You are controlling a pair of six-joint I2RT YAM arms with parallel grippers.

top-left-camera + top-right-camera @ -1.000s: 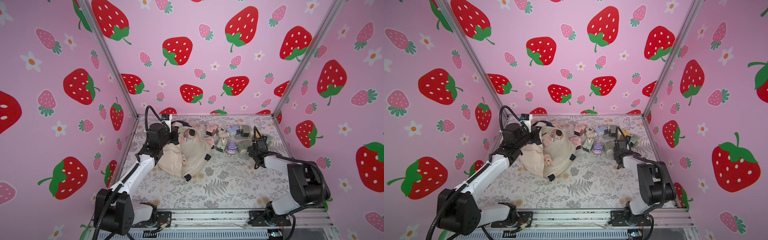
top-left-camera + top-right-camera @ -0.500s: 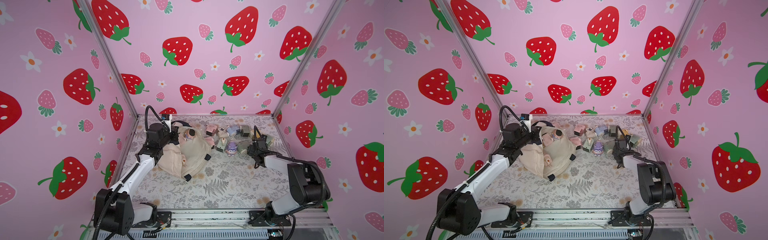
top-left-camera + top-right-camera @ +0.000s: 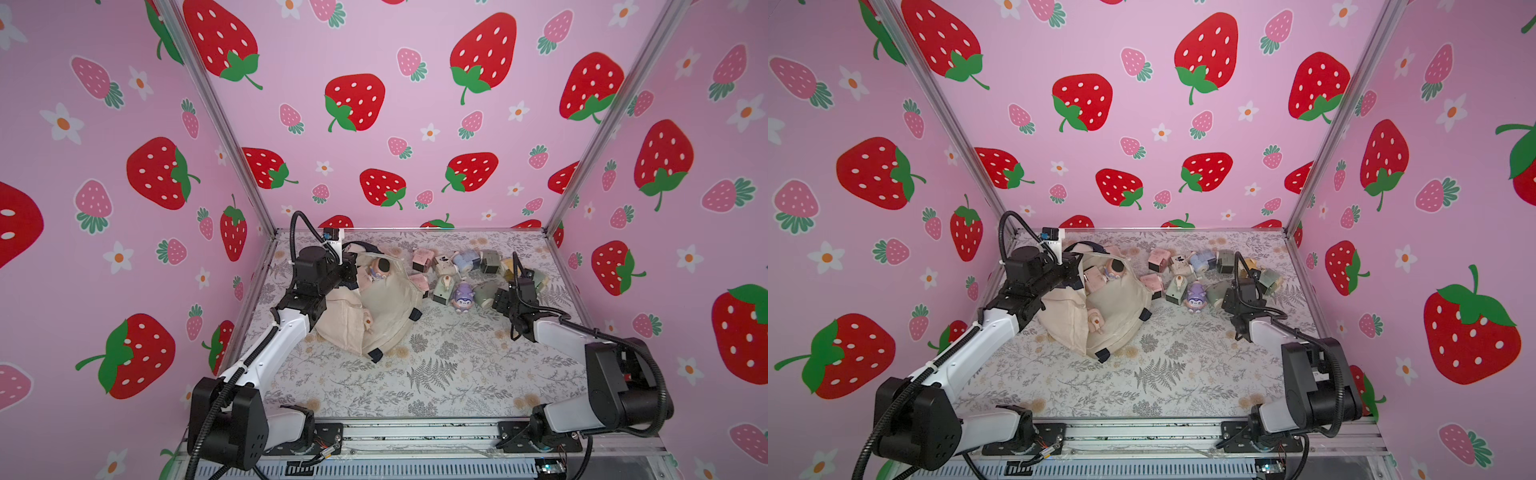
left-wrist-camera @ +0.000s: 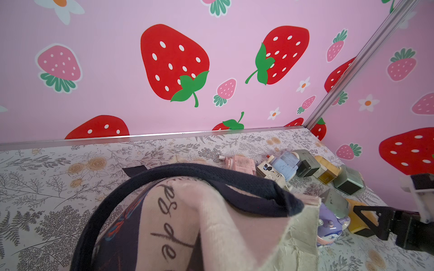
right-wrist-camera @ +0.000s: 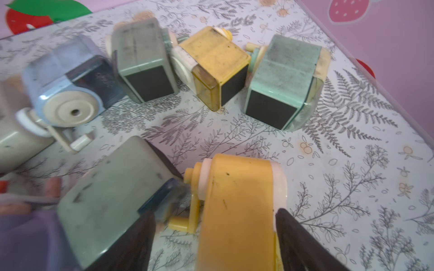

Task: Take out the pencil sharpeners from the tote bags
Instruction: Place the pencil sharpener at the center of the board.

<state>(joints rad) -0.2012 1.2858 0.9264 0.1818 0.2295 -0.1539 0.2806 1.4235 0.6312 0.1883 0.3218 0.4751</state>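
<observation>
The cream tote bag [image 3: 386, 316] [image 3: 1117, 311] lies slumped at the left of the table, its navy handle [image 4: 211, 173] looped up. My left gripper [image 3: 352, 272] [image 3: 1077, 270] is shut on the bag's rim, and cloth hides its jaws in the left wrist view. In the bag's mouth sit a cartoon pencil sharpener [image 3: 380, 266] and a pink one [image 3: 1094, 276]. Several sharpeners lie in a pile [image 3: 457, 270] at the back right. My right gripper [image 5: 215, 212] [image 3: 505, 301] stands open at the pile, its fingers either side of a yellow sharpener [image 5: 237, 199] that rests on the table.
A grey-green sharpener [image 5: 112, 187] lies against the right gripper's other side, with a purple cartoon one [image 3: 463, 297] beside it. The pink right wall [image 3: 623, 291] stands just behind the pile. The floral table [image 3: 436, 374] stretches toward the front rail.
The right gripper's jaws have widened a little around the yellow sharpener. The left arm and the bag stay where they were, but the right arm has moved a little.
</observation>
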